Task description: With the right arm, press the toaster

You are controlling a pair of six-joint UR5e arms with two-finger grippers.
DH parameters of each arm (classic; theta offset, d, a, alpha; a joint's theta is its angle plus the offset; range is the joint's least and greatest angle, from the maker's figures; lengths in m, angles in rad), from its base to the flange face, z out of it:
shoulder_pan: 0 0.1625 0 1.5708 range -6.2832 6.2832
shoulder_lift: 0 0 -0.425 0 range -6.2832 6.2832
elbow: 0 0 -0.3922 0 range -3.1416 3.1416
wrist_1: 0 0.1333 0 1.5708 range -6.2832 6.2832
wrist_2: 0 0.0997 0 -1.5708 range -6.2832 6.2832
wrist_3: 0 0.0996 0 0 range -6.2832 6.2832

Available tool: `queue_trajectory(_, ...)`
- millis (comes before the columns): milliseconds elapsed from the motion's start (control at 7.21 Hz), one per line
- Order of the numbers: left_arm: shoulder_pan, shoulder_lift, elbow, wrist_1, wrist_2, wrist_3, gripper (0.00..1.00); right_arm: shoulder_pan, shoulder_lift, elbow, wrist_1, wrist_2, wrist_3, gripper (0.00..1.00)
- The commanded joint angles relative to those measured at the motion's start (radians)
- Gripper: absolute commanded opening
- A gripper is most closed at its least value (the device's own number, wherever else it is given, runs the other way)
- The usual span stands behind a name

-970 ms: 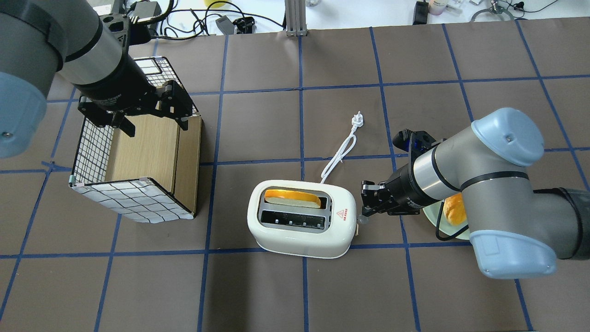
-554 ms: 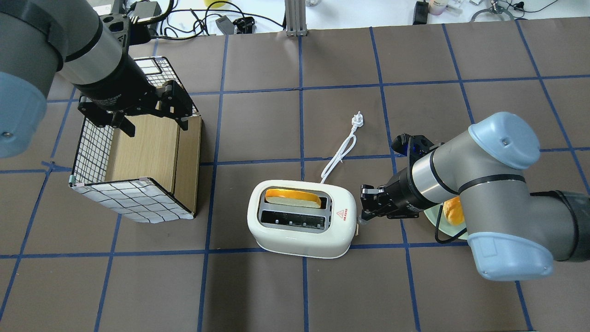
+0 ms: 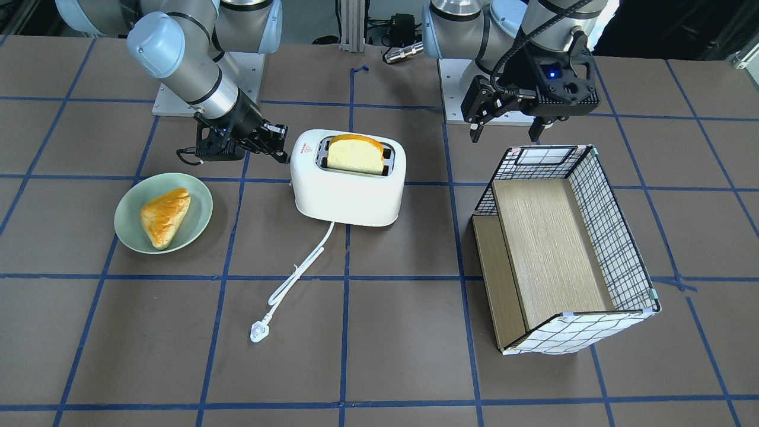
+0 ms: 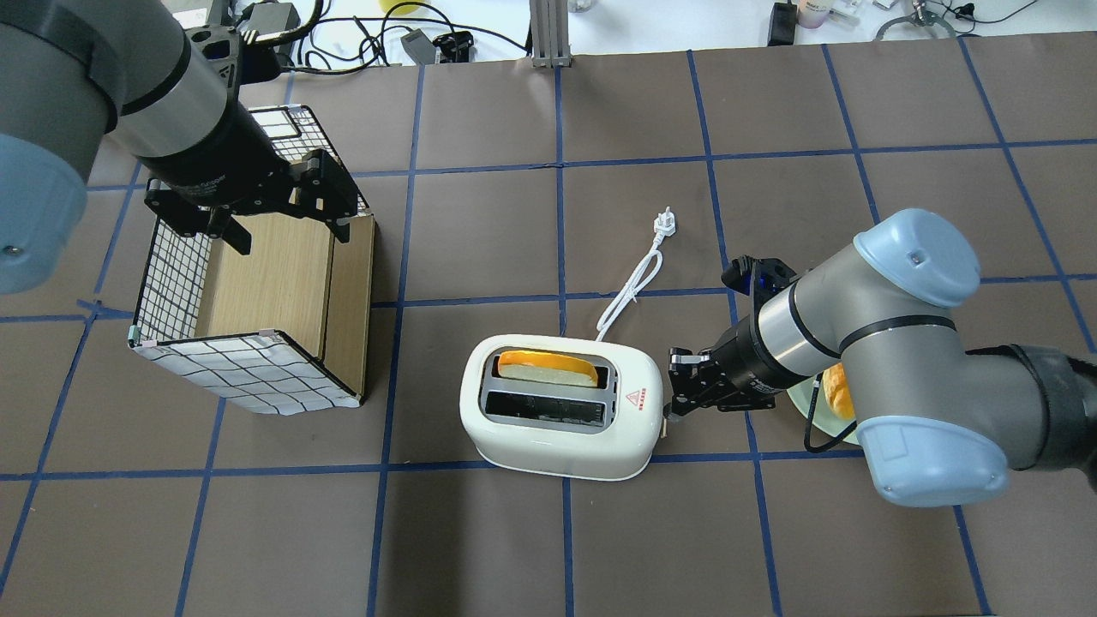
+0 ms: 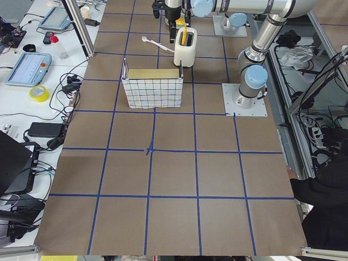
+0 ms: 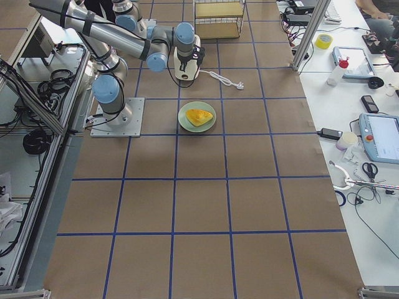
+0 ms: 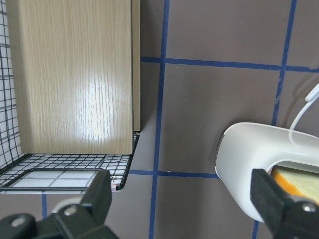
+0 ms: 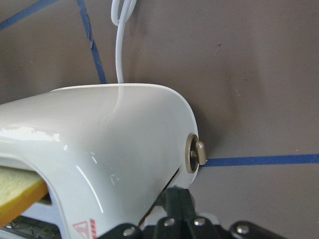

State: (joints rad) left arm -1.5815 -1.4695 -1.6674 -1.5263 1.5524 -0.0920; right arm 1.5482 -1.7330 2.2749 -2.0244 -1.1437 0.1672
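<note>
Plausibly the closed right gripper (image 4: 673,404), low at the toaster's (image 4: 561,411) end, slips off sideways; an oblique push would shove the light toaster along instead.

I see silver tubes, pale-blue joint caps and black, blue-lit wrists on left arm (image 4: 163,94) and right arm (image 4: 866,343); the right carries a loose black cable loop (image 4: 810,437).

White toaster (image 4: 561,407) upright mid-table, bread (image 4: 547,367) in one slot; right arm (image 4: 806,330) at lever end.
</note>
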Motion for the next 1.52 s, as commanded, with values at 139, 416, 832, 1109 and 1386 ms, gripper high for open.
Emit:
queue_trajectory(139,0.0,0.0,0.0,0.0,0.0,0.0,1.0,0.001,0.03,0.0,0.0,-0.001,0.0,0.0)
queue_trajectory(416,0.0,0.0,0.0,0.0,0.0,0.0,1.0,0.001,0.059,0.003,0.001,-0.001,0.001,0.0)
queue_trajectory(832,0.0,0.0,0.0,0.0,0.0,0.0,1.0,0.001,0.087,0.002,0.001,-0.005,0.0,0.0)
queue_trajectory(1109,0.0,0.0,0.0,0.0,0.0,0.0,1.0,0.001,0.087,-0.001,0.001,-0.037,0.0,0.0)
queue_trajectory(1386,0.0,0.0,0.0,0.0,0.0,0.0,1.0,-0.004,0.076,-0.008,0.003,-0.189,0.003,0.0)
